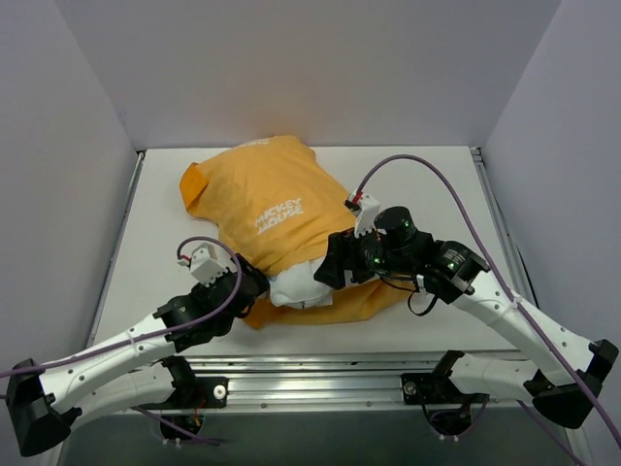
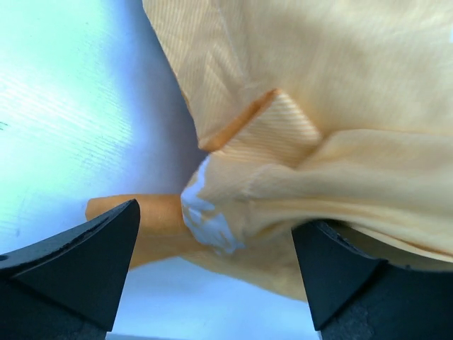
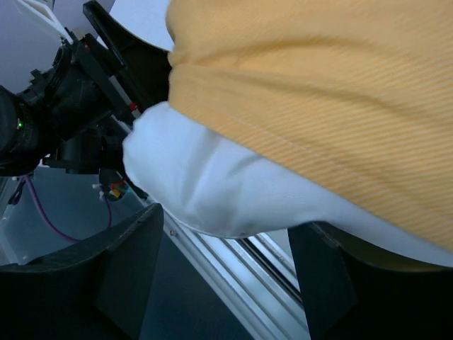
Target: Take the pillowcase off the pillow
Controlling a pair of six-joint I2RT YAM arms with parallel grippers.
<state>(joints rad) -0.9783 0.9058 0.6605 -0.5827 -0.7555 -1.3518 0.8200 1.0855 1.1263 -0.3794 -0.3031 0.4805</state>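
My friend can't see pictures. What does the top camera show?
An orange pillowcase with white Mickey Mouse lettering lies on a white table, with the white pillow poking out of its near end. The left hand and right hand sit at that end, one on each side.

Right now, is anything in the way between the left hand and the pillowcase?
Nothing visible. The left hand stands open right at the pillowcase's bunched open end, where a bit of white pillow pokes out between its fingers.
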